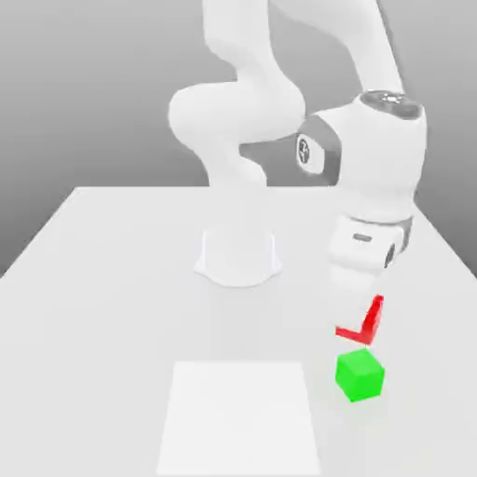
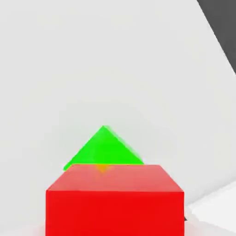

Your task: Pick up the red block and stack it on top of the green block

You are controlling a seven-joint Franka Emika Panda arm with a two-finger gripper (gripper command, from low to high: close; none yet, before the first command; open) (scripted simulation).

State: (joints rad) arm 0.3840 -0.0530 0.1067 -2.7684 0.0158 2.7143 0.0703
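The red block sits between the fingers of my gripper, which is shut on it; a white finger covers most of its near face. In the hand view the red block looms close. The green block rests on the white table just in front of the red one, toward the near edge in the exterior view. One corner of the green block shows past the red block's top edge in the hand view. The two blocks are close together, and I cannot tell whether they touch.
The robot's base stands toward the far edge of the table. A lighter white square patch lies on the table to the exterior view's left of the green block. The table's edge runs near the blocks.
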